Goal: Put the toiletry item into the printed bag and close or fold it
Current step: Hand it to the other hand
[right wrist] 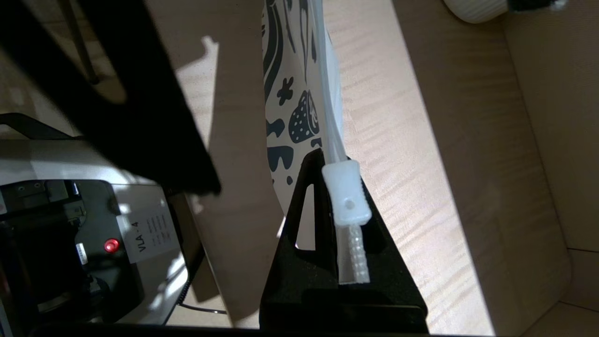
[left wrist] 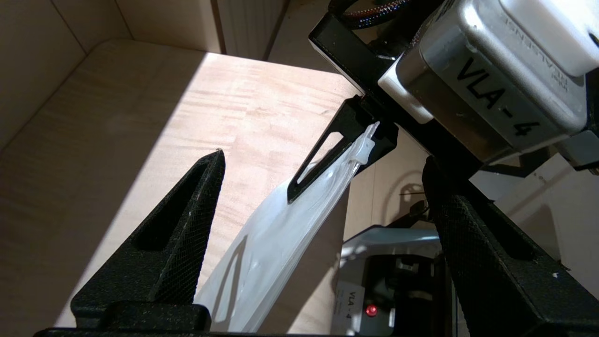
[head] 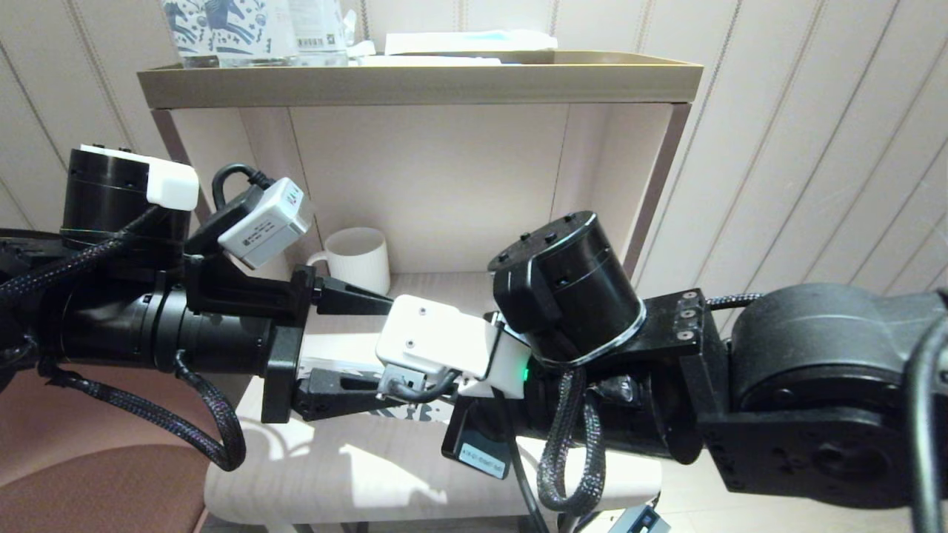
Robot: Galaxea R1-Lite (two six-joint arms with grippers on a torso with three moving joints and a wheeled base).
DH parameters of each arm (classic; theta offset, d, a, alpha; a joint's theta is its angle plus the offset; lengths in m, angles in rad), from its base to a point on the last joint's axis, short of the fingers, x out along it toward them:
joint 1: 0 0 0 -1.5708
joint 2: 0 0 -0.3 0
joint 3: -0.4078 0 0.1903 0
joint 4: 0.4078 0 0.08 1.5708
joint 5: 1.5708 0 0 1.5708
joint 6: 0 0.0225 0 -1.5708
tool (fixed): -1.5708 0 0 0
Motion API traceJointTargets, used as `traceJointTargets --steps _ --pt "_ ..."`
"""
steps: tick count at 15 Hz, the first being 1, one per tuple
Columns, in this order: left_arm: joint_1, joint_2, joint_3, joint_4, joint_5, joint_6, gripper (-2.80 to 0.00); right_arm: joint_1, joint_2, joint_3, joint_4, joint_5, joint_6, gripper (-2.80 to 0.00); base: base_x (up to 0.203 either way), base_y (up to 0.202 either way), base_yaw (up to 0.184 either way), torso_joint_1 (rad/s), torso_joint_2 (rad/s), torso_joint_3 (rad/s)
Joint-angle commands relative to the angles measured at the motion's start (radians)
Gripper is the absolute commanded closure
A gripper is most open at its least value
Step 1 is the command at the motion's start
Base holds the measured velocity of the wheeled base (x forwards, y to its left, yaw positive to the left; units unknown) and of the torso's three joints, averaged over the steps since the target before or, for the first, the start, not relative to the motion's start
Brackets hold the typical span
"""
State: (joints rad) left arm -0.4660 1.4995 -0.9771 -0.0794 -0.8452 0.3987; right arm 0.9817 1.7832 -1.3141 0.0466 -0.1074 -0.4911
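The printed bag (right wrist: 288,93) hangs on edge over the wooden shelf (head: 355,466), its dark blue print facing one side. My right gripper (right wrist: 327,161) is shut on the bag's zip end, just behind the white slider tab (right wrist: 346,196). In the left wrist view the bag (left wrist: 271,243) runs between the fingers of my left gripper (left wrist: 323,159), which is open and touches nothing. The head view shows only a strip of the bag (head: 404,412) under the right wrist camera. The toiletry item is not visible.
A ribbed white mug (head: 359,255) stands at the back of the shelf niche. The niche's side walls stand behind both arms. Upright horse-printed packs (head: 222,29) stand on the top shelf. A brown seat (head: 96,481) is at the lower left.
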Motion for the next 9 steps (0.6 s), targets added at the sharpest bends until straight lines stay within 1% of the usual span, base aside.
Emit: traceJointTargets --steps 1,6,9 --pt "-0.008 0.013 0.006 0.0 -0.005 0.003 -2.8 0.006 0.02 -0.013 0.002 0.003 -0.001 0.0 0.0 0.0 0.0 0.0 0.0 0.0" --pt "-0.051 0.026 0.022 -0.002 0.002 0.006 -2.8 0.009 0.021 -0.014 0.002 0.003 0.0 0.0 0.0 0.0 0.0 0.0 0.0 0.0" --pt "-0.056 0.031 0.027 -0.005 0.005 0.019 -2.8 0.008 0.021 -0.01 0.002 0.007 0.002 0.0 0.0 0.0 0.0 0.0 0.0 0.0"
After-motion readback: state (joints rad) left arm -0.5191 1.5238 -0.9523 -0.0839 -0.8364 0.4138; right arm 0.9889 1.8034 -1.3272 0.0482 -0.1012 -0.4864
